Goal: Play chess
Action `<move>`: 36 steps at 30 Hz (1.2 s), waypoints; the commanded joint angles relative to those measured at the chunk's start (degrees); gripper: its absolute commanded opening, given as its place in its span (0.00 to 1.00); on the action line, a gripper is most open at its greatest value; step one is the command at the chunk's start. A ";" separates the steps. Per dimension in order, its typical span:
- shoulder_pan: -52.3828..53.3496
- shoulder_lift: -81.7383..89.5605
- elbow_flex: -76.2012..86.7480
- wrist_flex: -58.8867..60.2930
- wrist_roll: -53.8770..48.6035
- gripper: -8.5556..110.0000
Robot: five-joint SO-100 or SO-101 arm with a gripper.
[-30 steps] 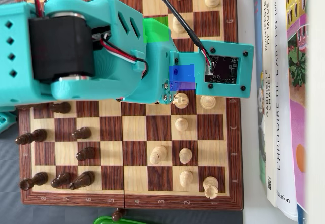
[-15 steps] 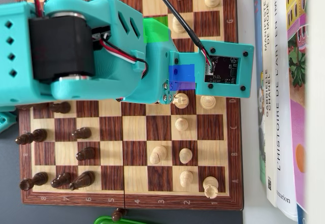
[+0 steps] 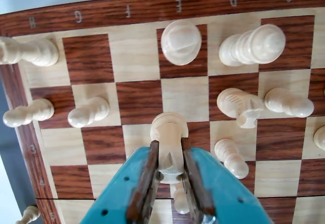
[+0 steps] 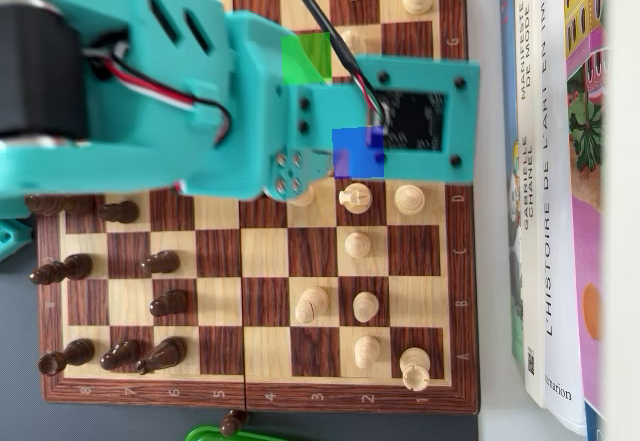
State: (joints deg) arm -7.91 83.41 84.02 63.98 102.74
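fingers (image 3: 170, 165) around pale knight (image 3: 169, 132) over chessboard (image 3: 137, 102)

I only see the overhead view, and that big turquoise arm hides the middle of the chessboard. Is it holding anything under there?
Observer: Yes. In the wrist view the end effector is shut on a light piece.
Operator: Gripped where?
Observer: By its knight's head, with a finger on each side.
Operator: Anything else hidden beneath?
Observer: Just under the fingers there is a second light piece.
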 commanded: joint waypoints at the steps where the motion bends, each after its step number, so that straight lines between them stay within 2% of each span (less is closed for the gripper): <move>1: -1.58 4.75 0.70 -0.35 0.35 0.12; 19: -11.51 9.84 9.67 -2.64 6.06 0.12; 36: -12.39 2.72 9.40 -6.06 6.86 0.11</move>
State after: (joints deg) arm -19.86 85.87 93.87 60.12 109.07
